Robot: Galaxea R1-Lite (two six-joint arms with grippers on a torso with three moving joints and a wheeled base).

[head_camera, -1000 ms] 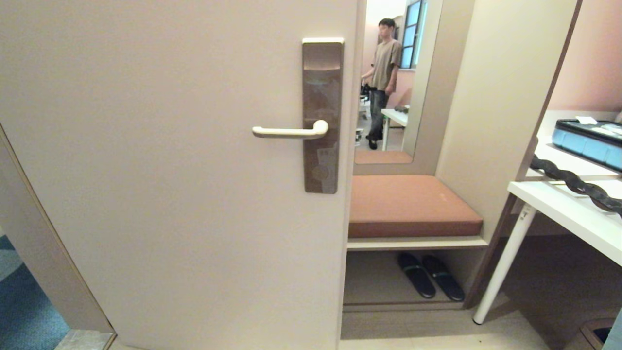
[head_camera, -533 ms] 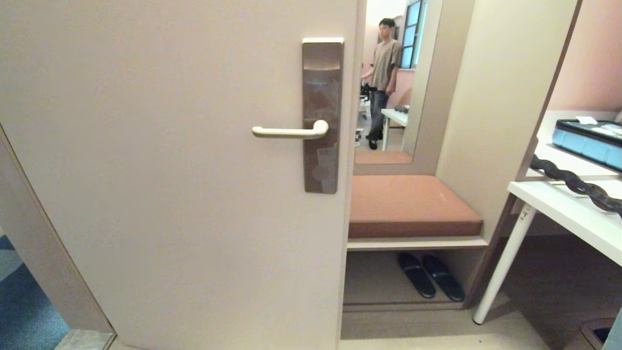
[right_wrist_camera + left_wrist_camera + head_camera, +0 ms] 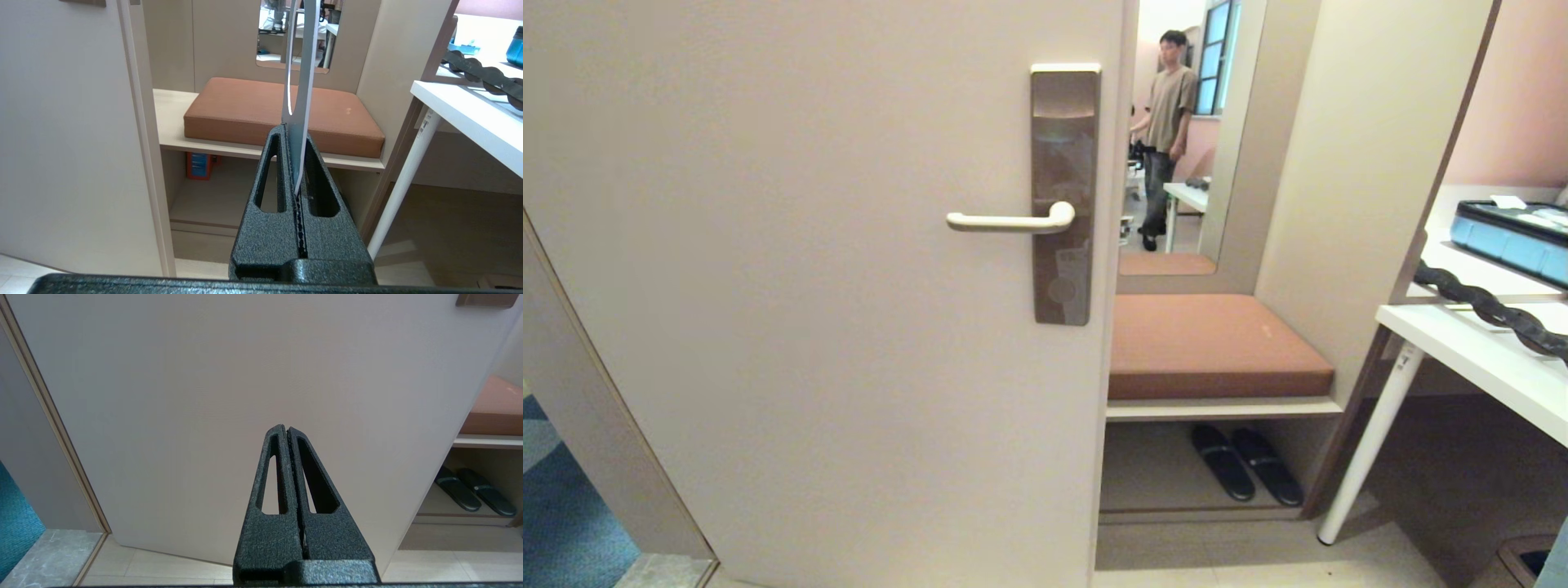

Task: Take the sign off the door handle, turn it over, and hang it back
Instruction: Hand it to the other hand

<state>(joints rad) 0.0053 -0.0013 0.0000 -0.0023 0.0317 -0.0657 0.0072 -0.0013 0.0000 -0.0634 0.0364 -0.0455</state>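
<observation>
In my right wrist view, my right gripper [image 3: 295, 134] has its jaws closed on the sign [image 3: 300, 81], seen edge-on at centre frame. My left gripper [image 3: 287, 430] has its jaws pressed together, empty, facing the door [image 3: 245, 375]. The door handle [image 3: 1010, 220] is bare, mid-frame in the head view.

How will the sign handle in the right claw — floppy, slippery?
Likely light and fairly stiff: the sign stands straight, edge-on, above the shut right claw. Its thin, smooth look suggests it could slip or pivot, since only its lower end is pinched.
</observation>
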